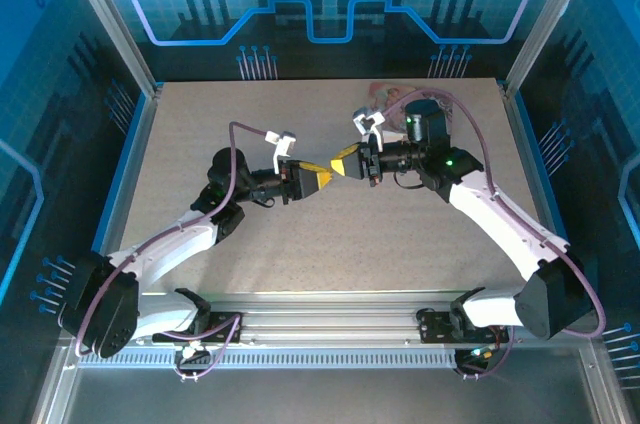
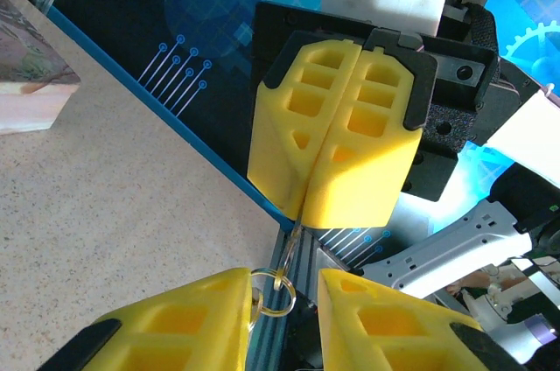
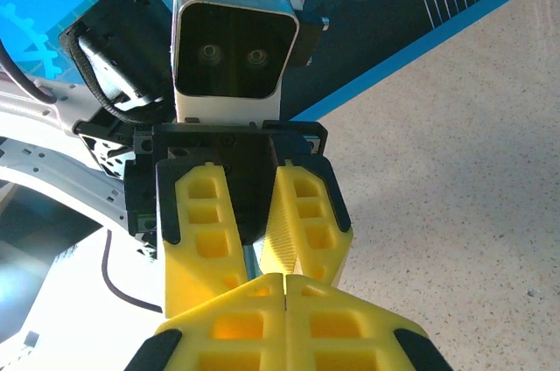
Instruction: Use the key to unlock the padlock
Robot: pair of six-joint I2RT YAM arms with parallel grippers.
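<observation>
The small ring [image 3: 251, 254] is hanging in mid-air over the table [image 1: 200, 144], seemingly between the left gripper's [image 2: 284, 290] narrow jaws. The right gripper [image 2: 302, 213] is clamping its jaws on the key [image 2: 296, 235], a thin sliver linked to the ring. Any misalignment risks it slipping or dropping. Showing: one small ring, one key, two grippers.

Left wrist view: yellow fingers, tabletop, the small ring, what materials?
Yellow fingers: probably printed or moulded plastic, matte, with square pockets. Tabletop: beige, speckled, matte, maybe laminate or composite. Ring: thin, glinting, looks like metal wire.
</observation>
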